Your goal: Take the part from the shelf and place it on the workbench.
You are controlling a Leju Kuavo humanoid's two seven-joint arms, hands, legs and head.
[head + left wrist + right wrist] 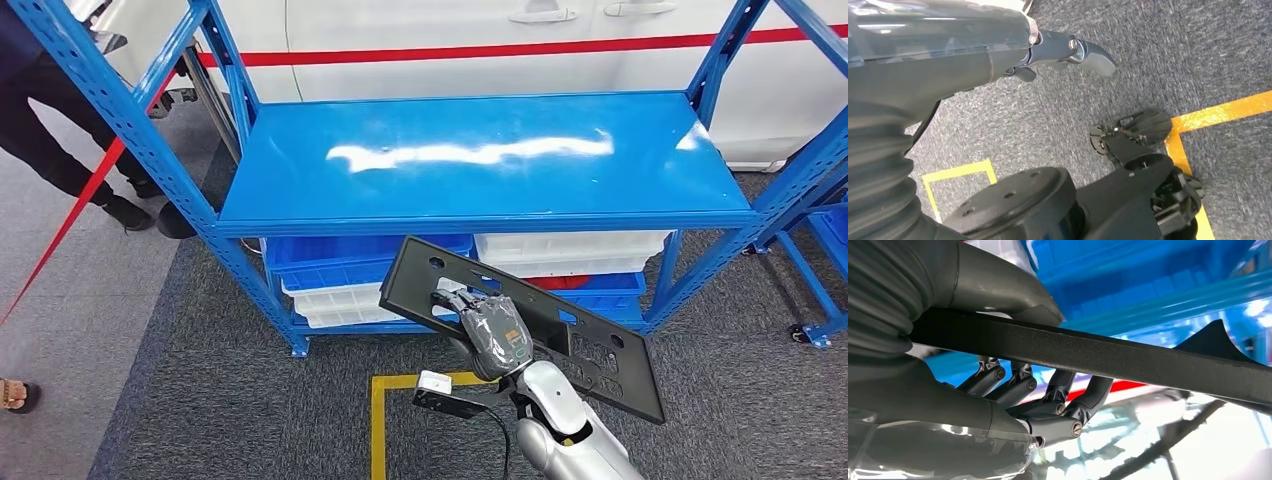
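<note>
Grey carpet with yellow floor tape runs up to a blue steel shelf whose top board is bare. Before it, the right hand is clamped on a flat black perforated plastic panel, thumb on one face and fingers on the other, the panel tilted and clear of the shelf. The left hand hangs by the floor, holding nothing, fingers loosely apart. No desk appears, so the carry likely needs a turn: keep the grip firm and the long panel level, clear of the shelf posts.
</note>
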